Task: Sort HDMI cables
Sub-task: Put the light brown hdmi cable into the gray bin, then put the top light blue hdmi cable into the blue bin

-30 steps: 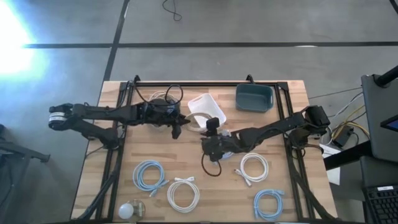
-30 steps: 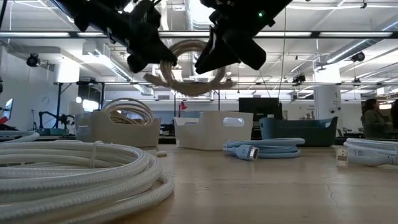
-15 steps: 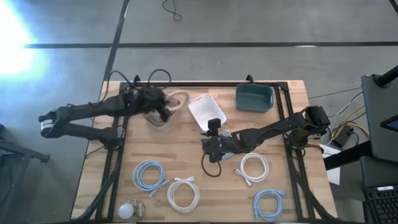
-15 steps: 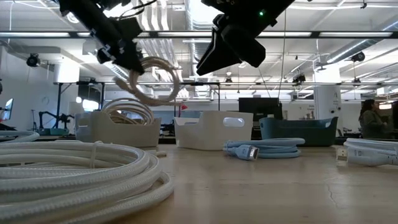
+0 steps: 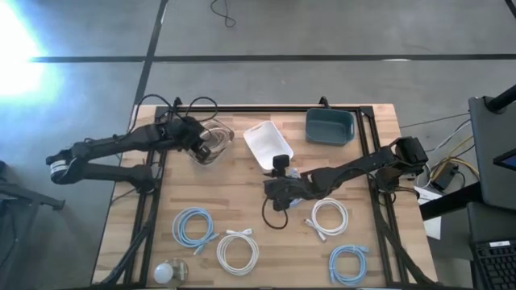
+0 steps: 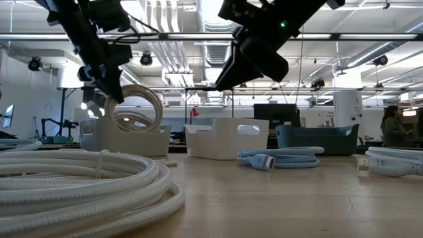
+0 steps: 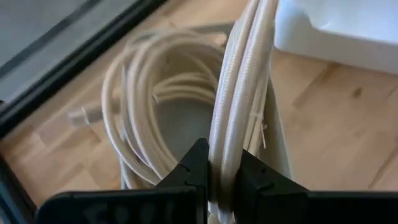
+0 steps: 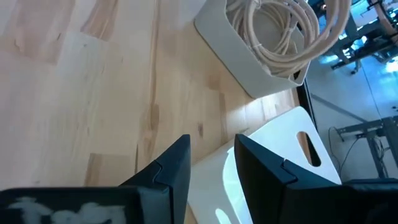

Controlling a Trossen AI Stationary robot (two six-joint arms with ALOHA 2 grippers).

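Wood-plank table [image 5: 242,193]; left gripper [image 7: 213,177] pinches braided beige coil [image 7: 239,93]; right gripper [image 8: 211,163] parted, empty.

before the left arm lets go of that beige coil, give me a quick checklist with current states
1. Left pincer shut on the beige coil: ok, strands pinched between its fingers.
2. Coil over the beige bin, not the white bin: ok.
3. Bin has room: ok, though another beige coil already lies inside.
4. Held coil low enough to drop cleanly: cannot tell; in the low view it hangs upright at the rim.
5. Right pincer out of the way: ok, open and empty over bare wood near the white bin.
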